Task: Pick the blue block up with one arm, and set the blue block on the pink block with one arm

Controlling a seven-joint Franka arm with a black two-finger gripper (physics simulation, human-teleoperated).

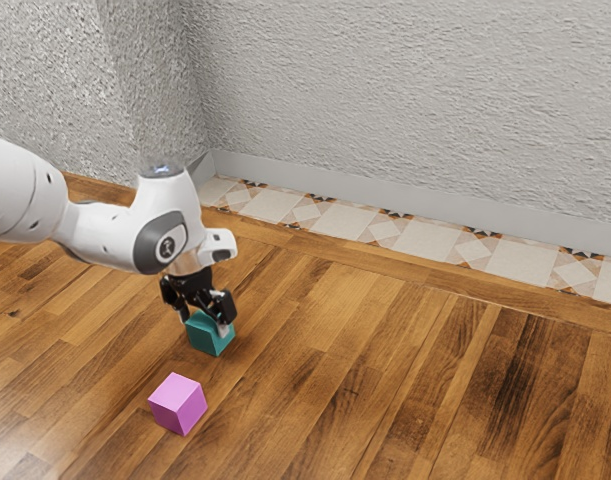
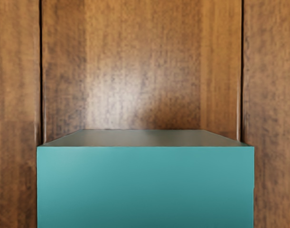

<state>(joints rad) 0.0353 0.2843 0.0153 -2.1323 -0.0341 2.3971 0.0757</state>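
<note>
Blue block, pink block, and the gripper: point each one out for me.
blue block [image 1: 210, 341], exterior view, on its front face.
pink block [image 1: 177, 403], exterior view, middle of the cube.
gripper [image 1: 206, 316], exterior view, midway between its fingertips.

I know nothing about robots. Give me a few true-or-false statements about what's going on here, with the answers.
1. The blue block sits on top of the pink block. False: the two lie apart on the wooden planks, not touching.
2. The gripper is right at the blue block. True.
3. Both blocks are over wooden planks. True.
4. The pink block leans against the wall. False: it lies out on the planks, far from the wall.
</note>
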